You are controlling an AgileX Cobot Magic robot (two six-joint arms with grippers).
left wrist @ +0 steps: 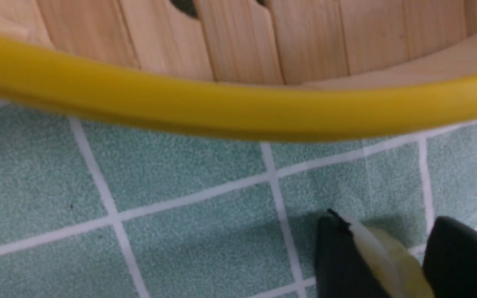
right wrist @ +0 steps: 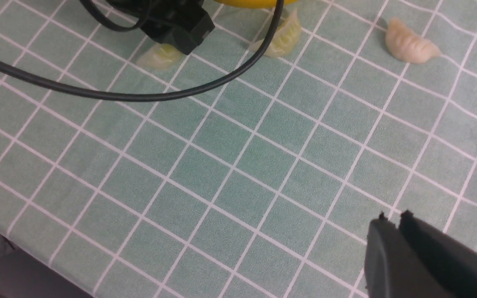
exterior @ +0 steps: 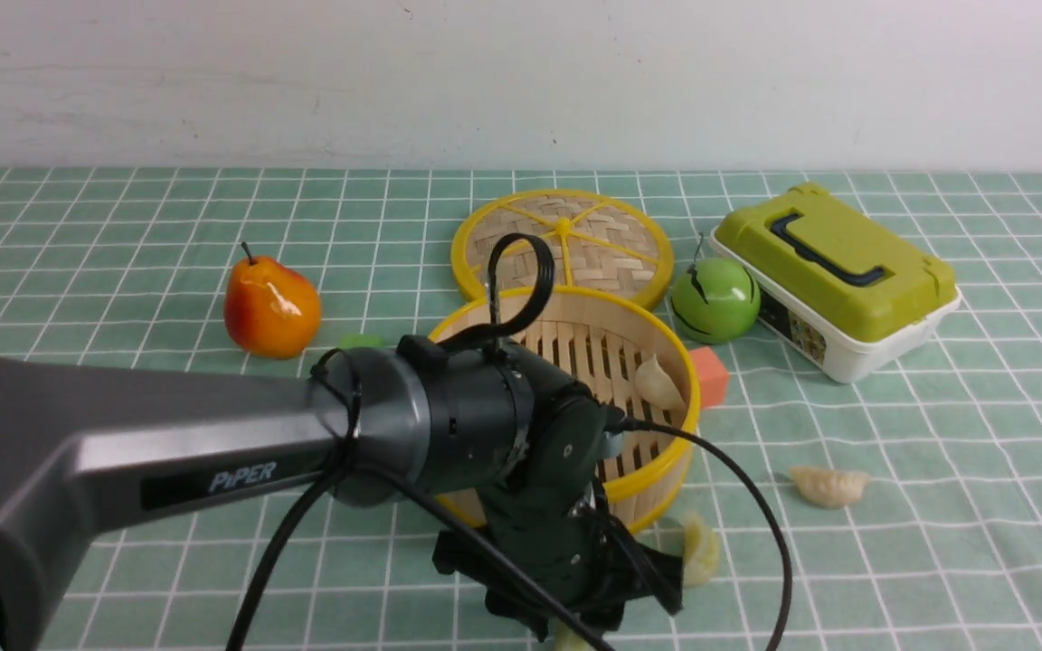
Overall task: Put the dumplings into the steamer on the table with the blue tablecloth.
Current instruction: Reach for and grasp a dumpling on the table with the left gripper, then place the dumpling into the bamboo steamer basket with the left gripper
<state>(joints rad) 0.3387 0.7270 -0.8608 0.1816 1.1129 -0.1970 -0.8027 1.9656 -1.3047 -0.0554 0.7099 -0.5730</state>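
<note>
The bamboo steamer (exterior: 666, 452) with yellow rims stands mid-table on the blue tablecloth (exterior: 937, 470) and holds one dumpling (exterior: 658, 383). My left gripper (exterior: 566, 622) points down at the cloth just in front of the steamer's rim (left wrist: 230, 111). In the left wrist view it (left wrist: 387, 229) is closing on a pale green dumpling (left wrist: 391, 258) that fills the gap between its black fingers (left wrist: 338, 260). Two more dumplings lie on the cloth, one (exterior: 700, 548) near the steamer's front and one (exterior: 828, 485) further right. My right gripper (right wrist: 392, 217) hovers shut and empty over bare cloth.
Behind the steamer lies its woven lid (exterior: 562, 240). An orange pear (exterior: 270, 307) and a green cube (exterior: 360, 342) are to the left, a green apple (exterior: 715, 298), an orange cube (exterior: 711, 375) and a green-lidded box (exterior: 833, 276) to the right. A black cable (right wrist: 139, 97) hangs above the cloth.
</note>
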